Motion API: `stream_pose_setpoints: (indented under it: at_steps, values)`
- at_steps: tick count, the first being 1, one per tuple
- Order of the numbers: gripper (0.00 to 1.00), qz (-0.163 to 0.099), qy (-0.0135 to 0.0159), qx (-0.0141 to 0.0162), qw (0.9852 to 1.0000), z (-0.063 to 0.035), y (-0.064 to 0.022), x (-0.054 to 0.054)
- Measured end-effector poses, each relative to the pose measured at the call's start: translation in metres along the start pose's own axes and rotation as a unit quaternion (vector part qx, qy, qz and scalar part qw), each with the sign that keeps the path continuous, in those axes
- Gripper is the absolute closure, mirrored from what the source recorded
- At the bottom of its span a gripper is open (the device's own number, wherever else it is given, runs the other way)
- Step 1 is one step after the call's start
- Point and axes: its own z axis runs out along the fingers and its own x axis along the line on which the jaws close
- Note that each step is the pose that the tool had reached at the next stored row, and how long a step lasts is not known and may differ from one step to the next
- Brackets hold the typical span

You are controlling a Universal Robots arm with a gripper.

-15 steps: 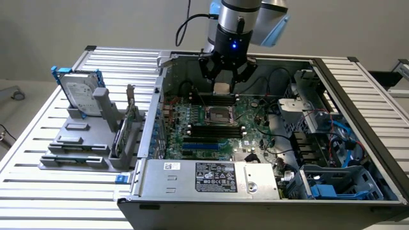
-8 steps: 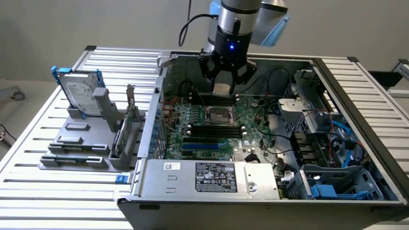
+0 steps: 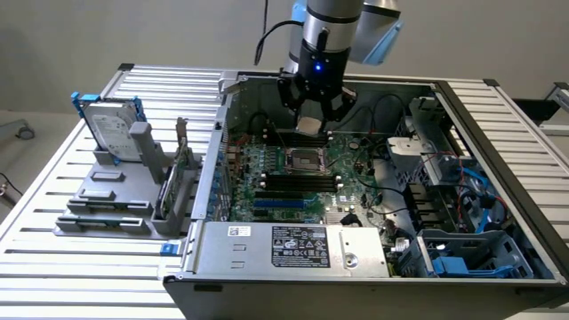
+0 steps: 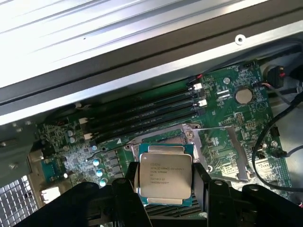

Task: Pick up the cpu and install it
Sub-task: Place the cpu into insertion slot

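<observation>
Gripping the small, flat square cpu (image 4: 164,176) with the pale silver-grey metal top by two opposite edges, the black fingers (image 4: 127,187) hold it in the air inside the open dark computer case (image 3: 356,303). The chip hangs above the green motherboard (image 3: 351,160), near the metal-framed square socket (image 3: 302,160) and not seated in it. At the exterior view's left, a silver hard drive (image 3: 111,127) stands upright in a grey rack (image 3: 98,193) on the ribbed aluminium worktop (image 3: 53,260).
</observation>
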Motion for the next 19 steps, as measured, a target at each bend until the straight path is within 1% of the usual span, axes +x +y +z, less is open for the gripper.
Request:
stream_pose_setpoints:
  at_steps: [3,5,7,10,12,15,19]
  values:
    - [0.45,0.027,-0.001,-0.0013,0.9996,0.0028,-0.0001,0.0]
    - [0.45,0.045,-0.0016,-0.0023,0.999,0.0051,-0.0002,0.0]
    - [0.45,0.063,-0.0021,-0.0031,0.998,0.0072,-0.0003,0.0]
    - [0.45,0.09,-0.003,-0.0044,0.9959,0.0104,-0.0004,-0.001]
    - [0.45,0.108,-0.0035,-0.0053,0.9941,0.0125,-0.0005,-0.001]
    - [0.45,0.135,-0.0043,-0.0065,0.9908,0.0157,-0.0007,-0.001]
    - [0.45,0.172,-0.0056,-0.0083,0.9851,0.0201,-0.0009,-0.001]
